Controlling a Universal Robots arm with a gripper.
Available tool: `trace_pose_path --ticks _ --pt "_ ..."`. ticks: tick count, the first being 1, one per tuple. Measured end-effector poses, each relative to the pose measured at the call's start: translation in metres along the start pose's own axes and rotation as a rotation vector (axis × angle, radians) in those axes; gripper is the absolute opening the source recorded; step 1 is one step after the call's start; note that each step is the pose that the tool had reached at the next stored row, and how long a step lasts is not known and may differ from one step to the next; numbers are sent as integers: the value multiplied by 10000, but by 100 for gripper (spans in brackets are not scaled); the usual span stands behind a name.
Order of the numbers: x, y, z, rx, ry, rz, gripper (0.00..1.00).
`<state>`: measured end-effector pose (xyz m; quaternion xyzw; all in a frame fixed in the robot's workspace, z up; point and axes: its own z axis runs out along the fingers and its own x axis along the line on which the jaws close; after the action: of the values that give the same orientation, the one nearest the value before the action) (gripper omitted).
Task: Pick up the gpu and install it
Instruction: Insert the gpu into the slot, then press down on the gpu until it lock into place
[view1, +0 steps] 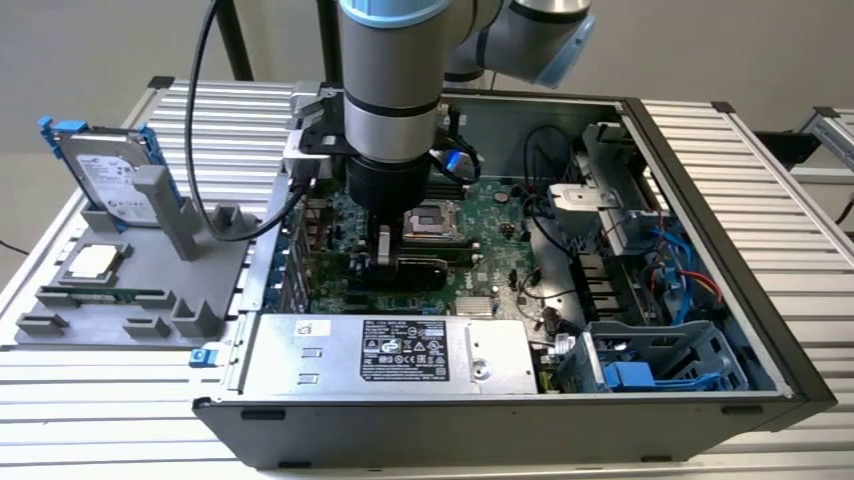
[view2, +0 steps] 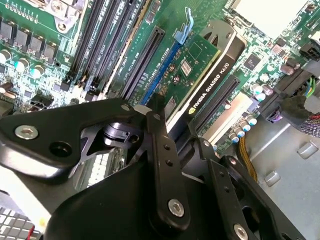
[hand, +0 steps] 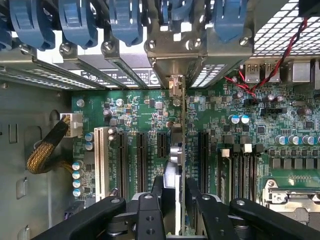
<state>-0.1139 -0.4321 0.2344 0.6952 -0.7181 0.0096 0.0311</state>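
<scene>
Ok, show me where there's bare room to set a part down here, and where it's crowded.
Bare slatted table on the exterior view's right of the case, plus a strip just below the grey holder in that view. Crowded: the holder itself, and the motherboard around the gripper and gpu.

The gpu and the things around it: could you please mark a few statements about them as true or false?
1. The gpu stands on edge on the motherboard, inside the open case. True.
2. The end effector hangs over the grey holder outside the case. False: it is down inside the case, with its fingers on either side of the gpu.
3. The hard drive with blue rails stands upright in the grey holder, at the exterior view's left. True.
4. The end effector holds the memory stick. False: the stick lies in the grey holder.
</scene>
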Motion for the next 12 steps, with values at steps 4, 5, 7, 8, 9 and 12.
trace_pose_path --ticks 4,5,7,8,9,12 --pt "-1 1 3 1 -7 2 100" --pt "-1 0 2 2 -2 2 100" --pt "-1 0 1 1 2 1 100" --pt "0 0 0 1 3 0 100" --pt "0 0 0 0 4 0 100" --pt "5 2 -89 -1 7 1 100"
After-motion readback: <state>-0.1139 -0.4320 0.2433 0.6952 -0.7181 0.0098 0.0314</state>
